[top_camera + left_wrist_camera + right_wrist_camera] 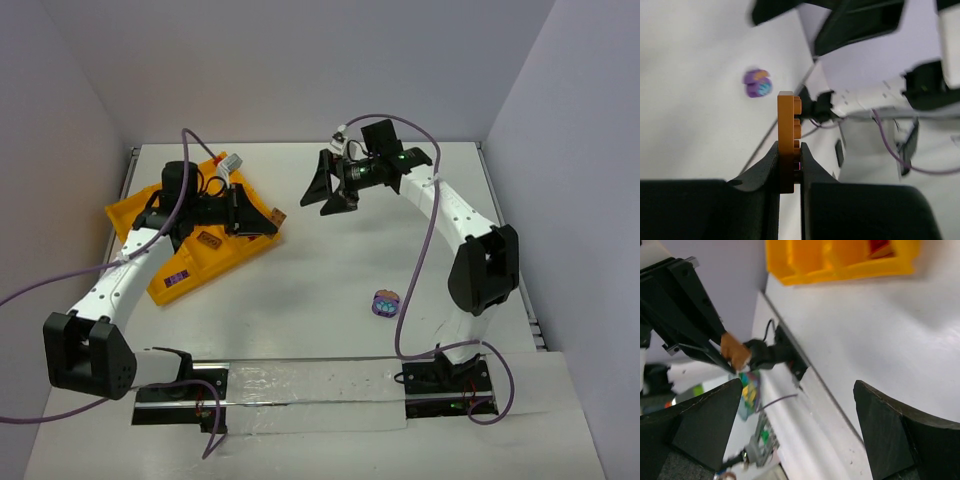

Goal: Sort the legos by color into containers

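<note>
My left gripper (268, 224) is shut on an orange lego (279, 214) and holds it just past the right corner of the yellow tray (130, 215). In the left wrist view the orange lego (786, 135) stands upright between the fingers of the left gripper (789, 146). A purple lego with a light-blue bit (386, 303) lies on the table near the right arm; it also shows in the left wrist view (757, 83). My right gripper (330, 190) is open and empty, above the table right of the tray. The right wrist view shows the right gripper (798, 384), the tray (840, 262) and the held lego (735, 351).
A purple piece (178, 279) lies in a near tray cell, and a red piece (880, 246) shows in another cell. A shiny strip (300, 385) runs between the arm bases at the near edge. Walls close the table on the left, back and right.
</note>
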`<state>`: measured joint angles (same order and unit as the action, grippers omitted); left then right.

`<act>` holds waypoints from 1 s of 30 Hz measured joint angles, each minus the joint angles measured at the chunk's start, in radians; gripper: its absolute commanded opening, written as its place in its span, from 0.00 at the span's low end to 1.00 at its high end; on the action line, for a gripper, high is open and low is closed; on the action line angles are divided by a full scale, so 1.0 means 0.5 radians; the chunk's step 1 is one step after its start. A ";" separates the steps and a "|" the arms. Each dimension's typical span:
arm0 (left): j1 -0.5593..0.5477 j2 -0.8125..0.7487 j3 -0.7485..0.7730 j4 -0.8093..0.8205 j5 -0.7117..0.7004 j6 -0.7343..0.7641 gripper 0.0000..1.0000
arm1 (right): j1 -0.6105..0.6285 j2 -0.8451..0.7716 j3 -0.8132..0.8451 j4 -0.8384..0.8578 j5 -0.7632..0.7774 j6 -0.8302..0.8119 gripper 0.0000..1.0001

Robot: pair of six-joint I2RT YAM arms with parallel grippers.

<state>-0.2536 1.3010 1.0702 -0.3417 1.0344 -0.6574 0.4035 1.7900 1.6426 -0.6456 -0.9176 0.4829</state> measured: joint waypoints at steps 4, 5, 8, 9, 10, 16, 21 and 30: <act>0.157 -0.052 0.001 -0.214 -0.448 0.013 0.00 | -0.060 -0.141 0.000 -0.141 0.412 -0.049 1.00; 0.186 -0.076 0.001 -0.259 -0.583 0.010 0.00 | -0.068 -0.189 -0.005 -0.165 0.505 -0.064 1.00; 0.242 -0.159 0.019 -0.415 -1.009 -0.009 0.00 | -0.072 -0.361 -0.058 -0.214 0.770 -0.090 1.00; 0.250 -0.186 0.024 -0.457 -1.125 -0.015 0.00 | -0.070 -0.420 -0.083 -0.234 0.844 -0.094 1.00; 0.252 -0.206 0.032 -0.502 -1.274 -0.021 0.00 | -0.068 -0.477 -0.113 -0.237 0.915 -0.092 1.00; 0.253 -0.213 0.013 -0.643 -2.028 -0.039 0.00 | 0.001 -0.809 -0.433 -0.244 1.321 -0.093 1.00; 0.253 -0.140 -0.165 -0.578 -2.358 -0.042 0.00 | 0.131 -0.961 -0.692 -0.200 1.536 -0.126 1.00; 0.253 0.052 -0.294 -0.442 -2.541 -0.039 0.00 | 0.190 -1.172 -1.023 -0.175 1.670 -0.157 1.00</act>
<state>-0.1272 1.3270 0.9234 -0.5627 -0.2362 -0.6769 0.4988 1.2038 1.1312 -0.7330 -0.0827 0.4045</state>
